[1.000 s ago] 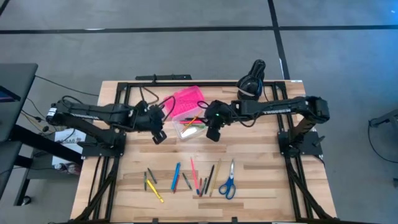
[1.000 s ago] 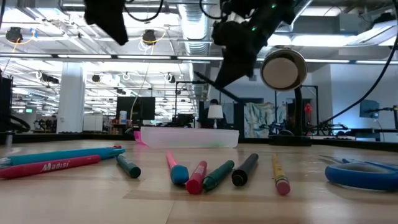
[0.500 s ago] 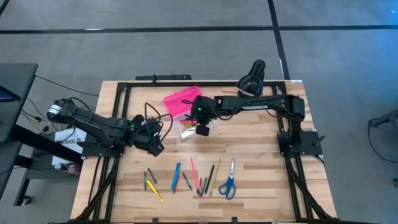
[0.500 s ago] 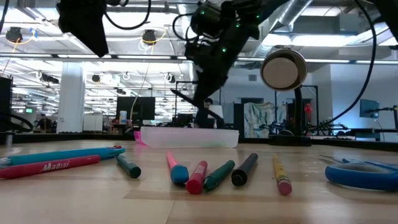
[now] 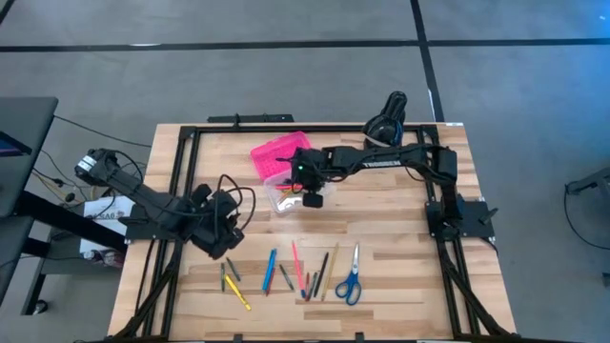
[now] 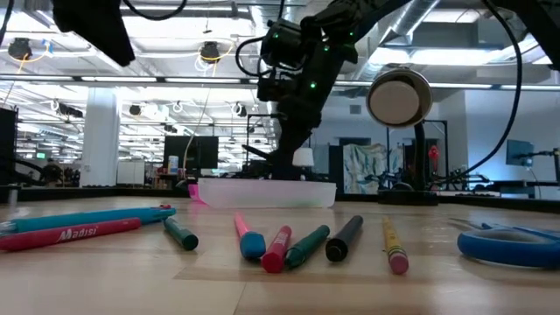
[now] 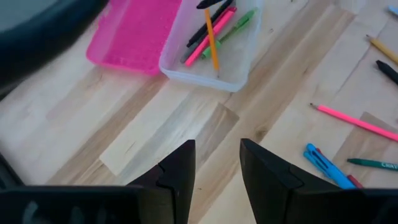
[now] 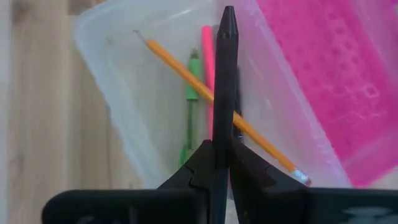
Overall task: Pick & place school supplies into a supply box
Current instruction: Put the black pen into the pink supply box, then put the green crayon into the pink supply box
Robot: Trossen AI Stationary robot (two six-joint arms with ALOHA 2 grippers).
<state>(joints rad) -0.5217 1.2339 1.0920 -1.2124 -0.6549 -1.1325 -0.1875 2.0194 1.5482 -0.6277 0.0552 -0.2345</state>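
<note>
Pencils and pens [image 5: 286, 276] are left lying in a row on the table's [image 5: 400, 257] near side, beside the scissors [image 5: 350, 278]. A dark pen [image 8: 222, 74] is clamped by the right gripper [image 8: 219, 152] over the case's [image 7: 239, 62] clear base, where an orange pencil [image 8: 205, 93] is seen. The left gripper [image 7: 214, 165] is held parted and empty above bare wood.

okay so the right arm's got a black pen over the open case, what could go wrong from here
1. The right gripper pinches the black pen partway along, above an orange pencil lying diagonally in the clear base. If dropped, the pen may land on that pencil and roll out.
2. The case is light; a low arm could shove it.
3. The left gripper could scatter the pens.
</note>
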